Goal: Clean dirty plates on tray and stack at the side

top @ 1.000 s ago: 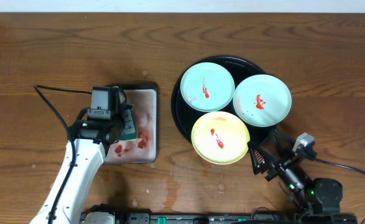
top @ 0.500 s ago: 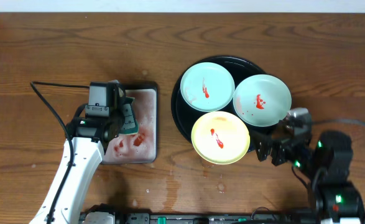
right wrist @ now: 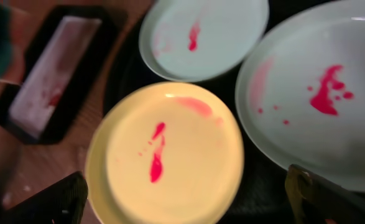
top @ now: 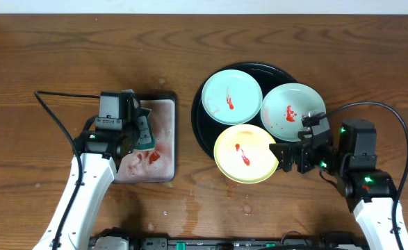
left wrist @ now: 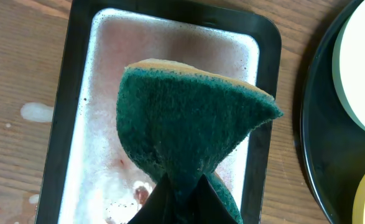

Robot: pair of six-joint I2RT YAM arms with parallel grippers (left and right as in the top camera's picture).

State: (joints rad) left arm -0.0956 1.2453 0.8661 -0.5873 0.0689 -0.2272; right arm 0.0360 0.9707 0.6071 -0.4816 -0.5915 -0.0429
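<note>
Overhead, my right gripper (top: 285, 156) stands spread just beside the pale yellow round plate (top: 246, 154), which overhangs the large glossy black round tray (top: 198, 128). Left wrist: the left gripper (left wrist: 181, 198) pinches the green scouring sponge (left wrist: 188, 118). Right wrist: I'd straddle the yellow rim squarely before closing.

No legible text, label, brand, number or sign in any view.
</note>
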